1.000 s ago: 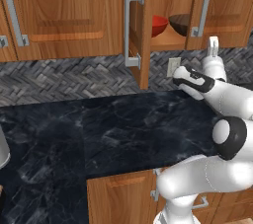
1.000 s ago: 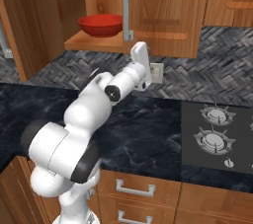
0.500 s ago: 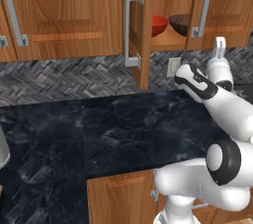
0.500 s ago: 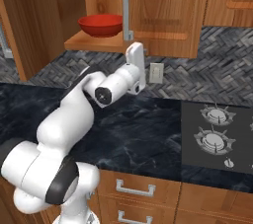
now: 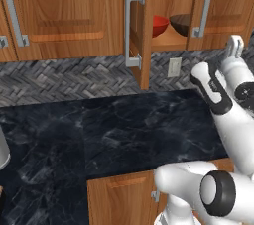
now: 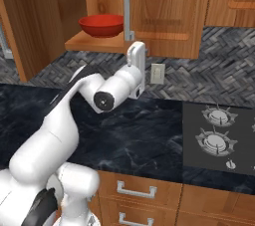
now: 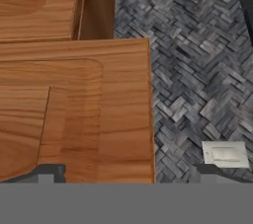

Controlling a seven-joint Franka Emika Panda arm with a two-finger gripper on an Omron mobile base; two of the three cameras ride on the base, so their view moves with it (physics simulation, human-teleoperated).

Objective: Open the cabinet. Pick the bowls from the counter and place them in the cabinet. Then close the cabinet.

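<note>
1. Nearest, the counter [image 5: 124, 135] is seen as a wide black marble slab running left to right, with nothing of the task left on it around the arm.

2. Just above it, the gripper [image 6: 136, 51] is raised under the cabinet, fingers pointing forward and spread wide, nothing pinched between them.

3. Behind that, on the herringbone wall [image 6: 219, 70], a small wall outlet [image 6: 157, 73] is mounted just right of the gripper.

4. Farthest, the cabinet [image 5: 168, 6] is found open: the left door [image 5: 145, 26] is swung out edge-on toward the robot, and the right door [image 6: 169, 11] looks closed.

5. Both bowls are already on the shelf: the red bowl [image 6: 101, 25] to the left, the brown bowl [image 5: 180, 24] right beside it, both upright with rims up.

6. So closing is judged to be what's left. The doors should swing stiff and light on hinges; they're rigid, not fragile.

7. Each bar handle [image 5: 130, 26] has its long axis vertical, so it's best taken mid-bar, or the door's free edge simply pushed.
</note>
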